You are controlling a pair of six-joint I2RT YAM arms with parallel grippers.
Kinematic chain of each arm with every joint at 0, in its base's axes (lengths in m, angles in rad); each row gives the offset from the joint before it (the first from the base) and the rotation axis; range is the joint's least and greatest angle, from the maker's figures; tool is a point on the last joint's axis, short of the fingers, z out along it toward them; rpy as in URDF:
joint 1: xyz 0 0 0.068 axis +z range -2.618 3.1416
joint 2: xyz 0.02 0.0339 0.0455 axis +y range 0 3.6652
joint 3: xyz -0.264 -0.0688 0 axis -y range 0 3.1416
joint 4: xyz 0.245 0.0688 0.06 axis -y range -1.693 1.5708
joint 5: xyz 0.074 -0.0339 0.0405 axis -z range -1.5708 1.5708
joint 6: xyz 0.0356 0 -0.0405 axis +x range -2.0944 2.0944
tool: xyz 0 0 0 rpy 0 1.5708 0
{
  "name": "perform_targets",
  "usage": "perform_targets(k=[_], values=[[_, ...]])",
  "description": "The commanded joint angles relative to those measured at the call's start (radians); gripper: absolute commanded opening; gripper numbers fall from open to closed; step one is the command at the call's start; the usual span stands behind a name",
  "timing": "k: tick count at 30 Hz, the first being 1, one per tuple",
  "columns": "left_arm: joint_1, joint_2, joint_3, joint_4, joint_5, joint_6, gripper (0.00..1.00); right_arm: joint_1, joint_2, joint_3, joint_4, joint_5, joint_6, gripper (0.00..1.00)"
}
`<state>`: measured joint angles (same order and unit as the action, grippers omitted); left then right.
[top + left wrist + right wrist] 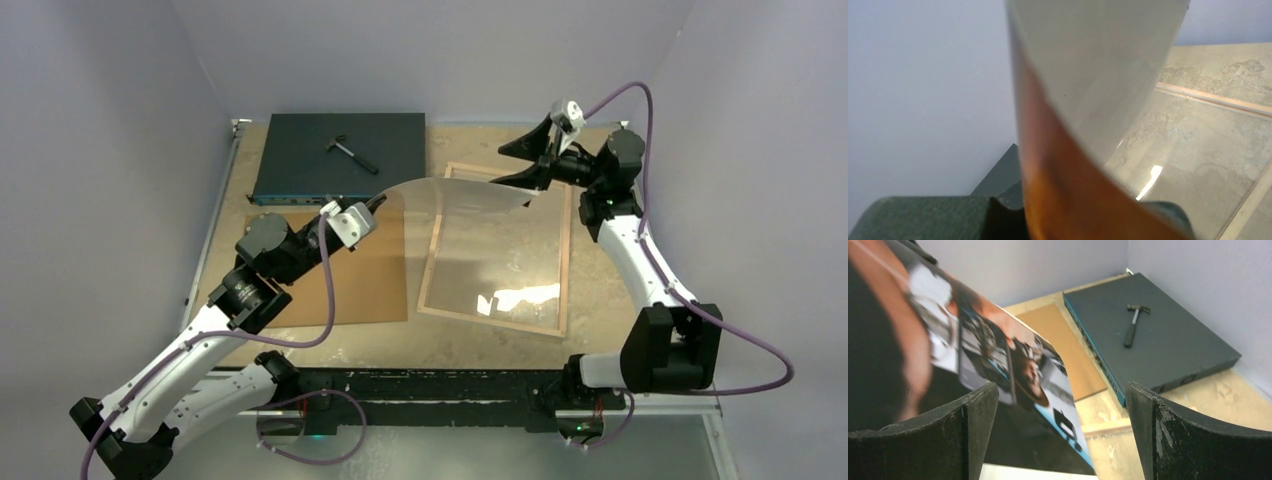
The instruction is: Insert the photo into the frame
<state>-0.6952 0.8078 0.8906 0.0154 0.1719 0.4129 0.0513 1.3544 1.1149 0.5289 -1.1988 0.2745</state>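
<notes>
The photo (470, 205) hangs bowed in the air, pale back up, over the frame (566, 250), which lies flat on the table. My left gripper (375, 205) is shut on the photo's left edge. In the left wrist view the sheet (1088, 75) fills the space between the fingers (923, 217), its orange printed side showing low down. My right gripper (525, 165) stands open at the photo's far right corner. From the right wrist the printed side (998, 355) runs between the wide-apart jaws (1063, 412), close to the left finger (978, 415).
A dark flat box (340, 155) with a small hammer (352, 153) on it sits at the back left. A brown backing board (370, 275) lies left of the frame, under my left arm. Grey walls close in on three sides.
</notes>
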Motion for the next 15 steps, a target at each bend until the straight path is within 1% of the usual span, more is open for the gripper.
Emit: perform_targets(k=[1,2,4,6,7,8,10,11,13,14,15], values=[[-0.002,-0.006,0.068,-0.046,-0.005,-0.023,0.0,-0.055,-0.012,-0.099,0.274,-0.03,0.058,0.99],[-0.001,-0.004,0.077,-0.056,-0.016,-0.035,0.0,-0.077,0.005,-0.101,0.319,-0.032,0.091,0.98],[-0.001,0.0,0.099,-0.081,-0.042,-0.056,0.0,-0.085,0.043,-0.078,0.331,-0.045,0.129,0.97],[0.0,0.007,0.121,-0.101,-0.116,-0.098,0.0,-0.09,0.052,-0.069,0.369,-0.084,0.15,0.97],[-0.001,0.009,0.134,-0.121,-0.138,-0.115,0.0,-0.091,0.05,-0.082,0.423,-0.097,0.189,0.97],[0.0,0.01,0.146,-0.141,-0.151,-0.124,0.0,-0.094,0.048,-0.105,0.514,-0.117,0.241,0.98],[-0.001,0.011,0.164,-0.177,-0.17,-0.147,0.0,-0.109,0.052,-0.167,0.758,-0.136,0.384,0.98],[0.0,0.019,0.182,-0.207,-0.169,-0.15,0.0,-0.115,0.062,-0.203,0.911,-0.128,0.49,0.98],[-0.001,0.031,0.211,-0.248,-0.169,-0.155,0.0,-0.128,0.136,-0.248,1.321,-0.094,0.765,0.98],[0.0,0.03,0.216,-0.258,-0.169,-0.152,0.0,-0.136,0.185,-0.237,1.532,-0.063,0.88,0.98],[0.0,0.028,0.218,-0.261,-0.169,-0.149,0.0,-0.134,0.22,-0.21,1.552,-0.055,0.923,0.98]])
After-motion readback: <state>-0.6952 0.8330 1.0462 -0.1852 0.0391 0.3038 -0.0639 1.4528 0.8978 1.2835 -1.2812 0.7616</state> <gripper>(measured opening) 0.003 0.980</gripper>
